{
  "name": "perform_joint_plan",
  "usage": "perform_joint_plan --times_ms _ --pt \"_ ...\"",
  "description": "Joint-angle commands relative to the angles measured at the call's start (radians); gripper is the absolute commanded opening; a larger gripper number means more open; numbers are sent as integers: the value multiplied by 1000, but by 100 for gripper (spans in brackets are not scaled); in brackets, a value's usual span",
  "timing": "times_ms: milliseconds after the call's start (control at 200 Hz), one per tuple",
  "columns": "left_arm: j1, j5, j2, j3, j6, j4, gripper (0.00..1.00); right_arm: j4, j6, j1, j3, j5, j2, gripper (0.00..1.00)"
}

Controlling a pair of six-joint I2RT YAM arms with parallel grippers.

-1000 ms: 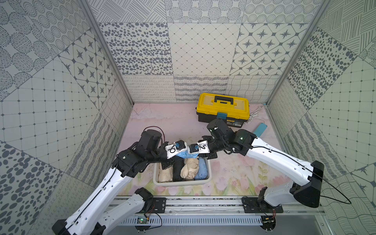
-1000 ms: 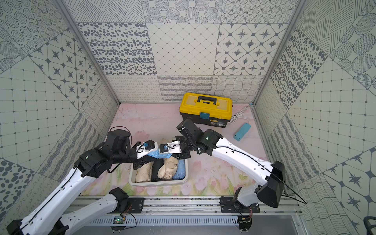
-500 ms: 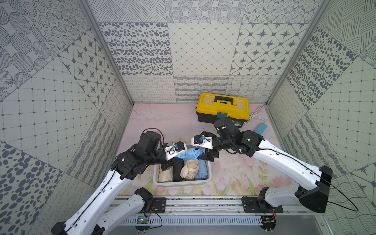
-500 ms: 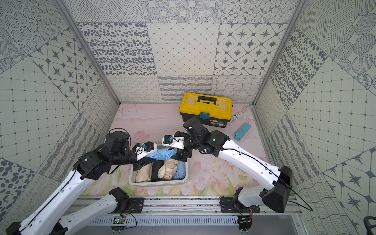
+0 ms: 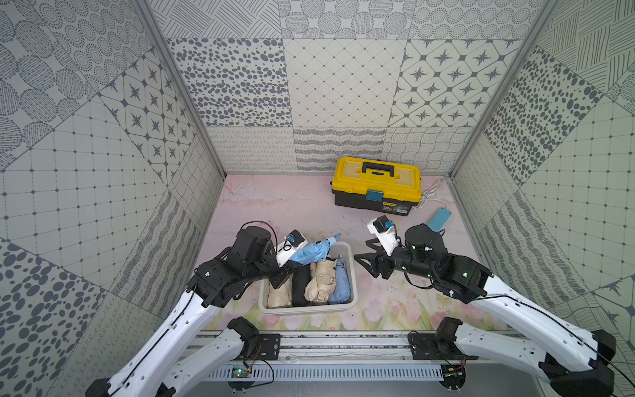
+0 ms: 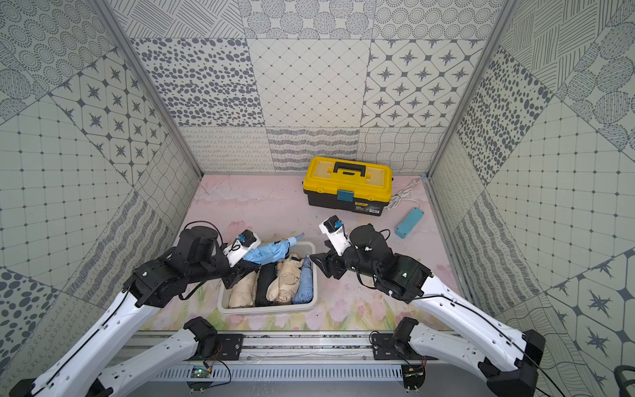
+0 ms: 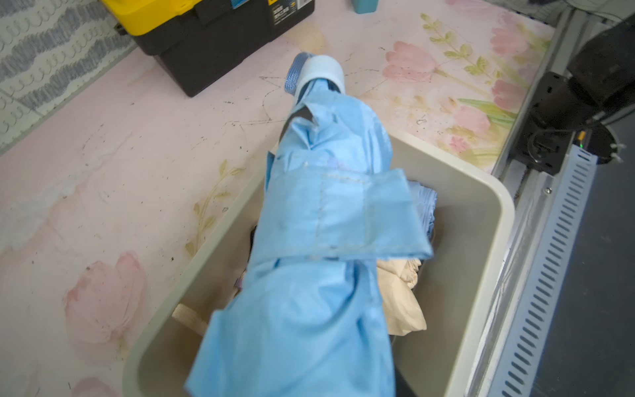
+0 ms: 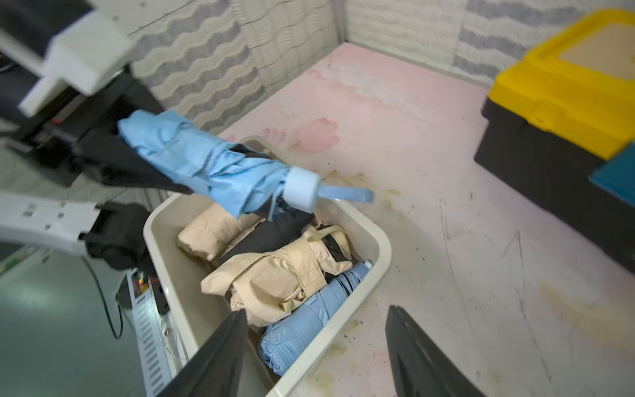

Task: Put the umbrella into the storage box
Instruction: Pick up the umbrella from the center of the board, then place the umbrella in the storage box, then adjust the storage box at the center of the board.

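Though crowded, storage box [image 5: 305, 309] under umbrella [image 5: 309, 252].

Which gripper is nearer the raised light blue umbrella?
Left. The left gripper is clamped on the umbrella above the storage box; the right gripper stands open, apart, beside the box.

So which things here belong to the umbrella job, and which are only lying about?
Belong to the job:
- light blue umbrella, held above the box
- white storage box
- folded umbrellas already inside it

Only lying about:
- yellow toolbox
- teal block
- white cable
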Motion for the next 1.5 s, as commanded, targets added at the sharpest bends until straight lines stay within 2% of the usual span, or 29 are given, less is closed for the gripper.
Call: perform_joint_plan --times_ms 0,115,265,375,490,710,785,865,1041,1166,1341,1496 --pt "-4 -157 -47 -4 -359 56 0 -25 362 9 -4 176 46 66" --pt "-6 -173 -66 -12 -442 31 0 -31 434 27 3 160 121 65" --pt "-55 -278 -66 -37 -511 11 0 -67 487 44 30 160 242 63" --pt "-154 -385 -56 -49 -571 15 0 -44 493 57 51 134 319 62" --pt "-295 -570 -44 -49 -634 -20 0 -23 497 69 71 122 393 58" --pt "-519 -818 -41 -44 -746 -110 0 -6 515 61 96 206 449 34" --pt "-589 -889 -34 -43 -780 -140 0 -7 515 40 93 225 441 20" --pt "-649 -948 -20 -49 -804 -139 0 -9 517 4 84 225 427 10" --pt "-711 -1018 46 -65 -851 -113 0 -16 501 -58 65 214 389 4" --pt "-721 -984 73 -83 -866 -68 0 -19 506 -78 65 210 384 4" --pt "-784 -1007 118 -70 -979 -176 0 -26 513 -91 76 220 387 4" --pt "-802 -986 127 -102 -1021 -162 0 -25 507 -92 89 217 391 3"
